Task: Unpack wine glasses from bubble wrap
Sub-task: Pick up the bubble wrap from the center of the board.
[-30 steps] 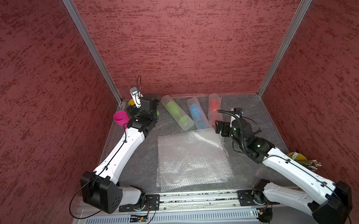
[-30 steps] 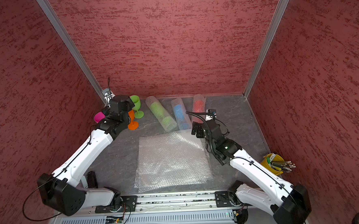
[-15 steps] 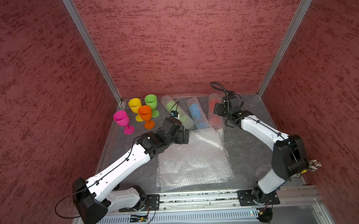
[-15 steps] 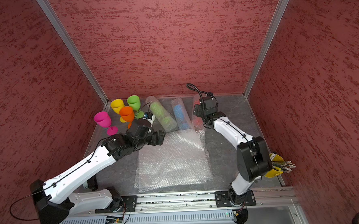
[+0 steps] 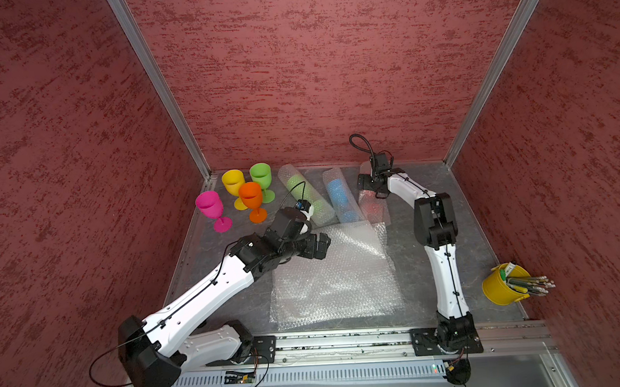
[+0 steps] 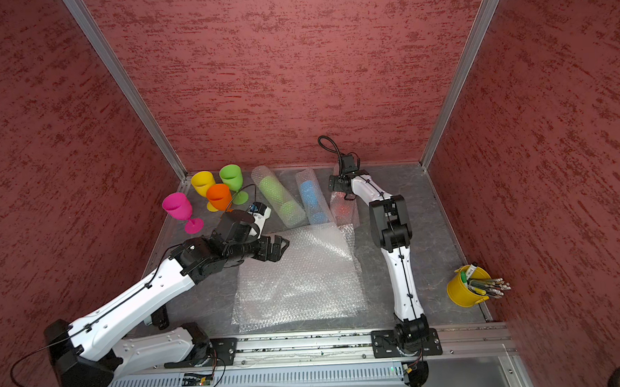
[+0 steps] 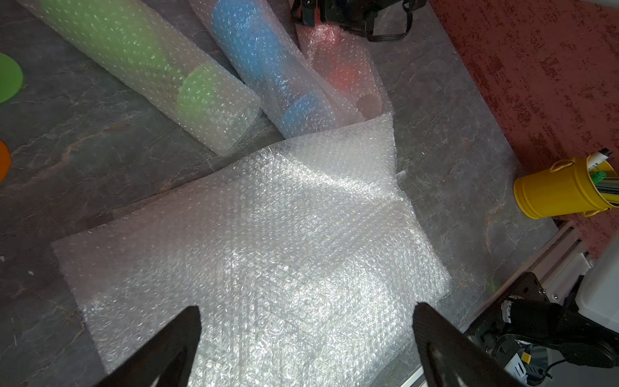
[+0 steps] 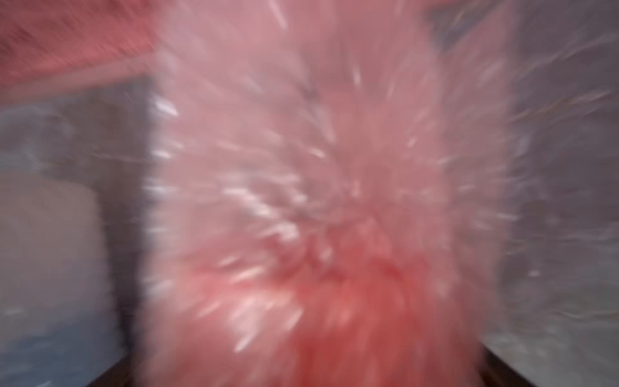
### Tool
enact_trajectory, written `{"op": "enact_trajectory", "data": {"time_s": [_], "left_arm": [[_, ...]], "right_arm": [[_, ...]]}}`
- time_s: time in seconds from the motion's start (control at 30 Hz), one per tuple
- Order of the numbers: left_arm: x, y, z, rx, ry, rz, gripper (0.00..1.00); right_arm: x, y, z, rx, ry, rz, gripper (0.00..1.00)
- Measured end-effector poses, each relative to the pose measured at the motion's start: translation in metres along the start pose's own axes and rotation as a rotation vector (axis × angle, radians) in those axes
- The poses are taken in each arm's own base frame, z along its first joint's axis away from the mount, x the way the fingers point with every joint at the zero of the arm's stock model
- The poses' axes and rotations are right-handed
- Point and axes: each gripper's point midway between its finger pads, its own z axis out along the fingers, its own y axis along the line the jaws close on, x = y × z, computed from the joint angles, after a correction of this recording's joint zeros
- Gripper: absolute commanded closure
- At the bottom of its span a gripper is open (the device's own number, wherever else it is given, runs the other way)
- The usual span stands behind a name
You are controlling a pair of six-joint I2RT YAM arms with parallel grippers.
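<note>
Pink, yellow, green and orange wine glasses stand upright, bare, at the far left. Three rolls of bubble wrap lie beside them, holding a green, a blue and a red glass. A flat sheet of bubble wrap lies mid-table. My left gripper hovers open over that sheet's far-left corner, holding nothing. My right gripper is at the red roll's far end, open, fingers straddling the roll; that view is blurred.
A small yellow bucket of pencils stands at the right edge of the grey table. Red walls close in the back and both sides. A metal rail with both arm bases runs along the front.
The left arm has swung from the upright glasses back to the flat sheet. The right arm has reached from mid-table to the red roll's far end and is still moving.
</note>
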Motion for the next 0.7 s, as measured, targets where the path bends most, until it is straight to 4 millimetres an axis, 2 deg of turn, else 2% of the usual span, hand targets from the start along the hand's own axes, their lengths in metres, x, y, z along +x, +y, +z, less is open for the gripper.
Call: {"op": "enact_trajectory", "data": {"time_s": [0.13, 0.2, 0.3, 0.37, 0.47, 0.57, 0.63, 0.7], "left_arm": [[0.000, 0.005, 0.002, -0.012, -0.002, -0.027, 0.00], [-0.001, 0.008, 0.002, -0.017, -0.003, -0.036, 0.00], [-0.003, 0.011, 0.002, -0.023, -0.008, -0.052, 0.00], [-0.005, 0.014, 0.002, -0.030, -0.014, -0.063, 0.00], [-0.007, 0.018, 0.003, -0.044, -0.026, -0.075, 0.00], [-0.006, 0.020, 0.004, -0.052, -0.029, -0.074, 0.00], [-0.007, 0.021, 0.002, -0.058, -0.034, -0.075, 0.00], [-0.009, 0.022, 0.000, -0.064, -0.047, -0.075, 0.00]], "right_arm": [[-0.007, 0.001, -0.008, 0.023, -0.013, -0.028, 0.22], [-0.012, -0.004, -0.013, 0.055, -0.025, -0.039, 0.24], [-0.025, -0.009, -0.036, 0.094, -0.056, -0.054, 0.24], [-0.041, -0.008, -0.061, 0.105, -0.097, -0.059, 0.24], [-0.072, -0.004, -0.121, 0.100, -0.196, -0.056, 0.25], [-0.101, 0.003, -0.200, 0.063, -0.328, -0.040, 0.24], [-0.108, 0.010, -0.259, 0.006, -0.419, -0.023, 0.24], [-0.102, 0.020, -0.308, -0.078, -0.484, -0.007, 0.24]]}}
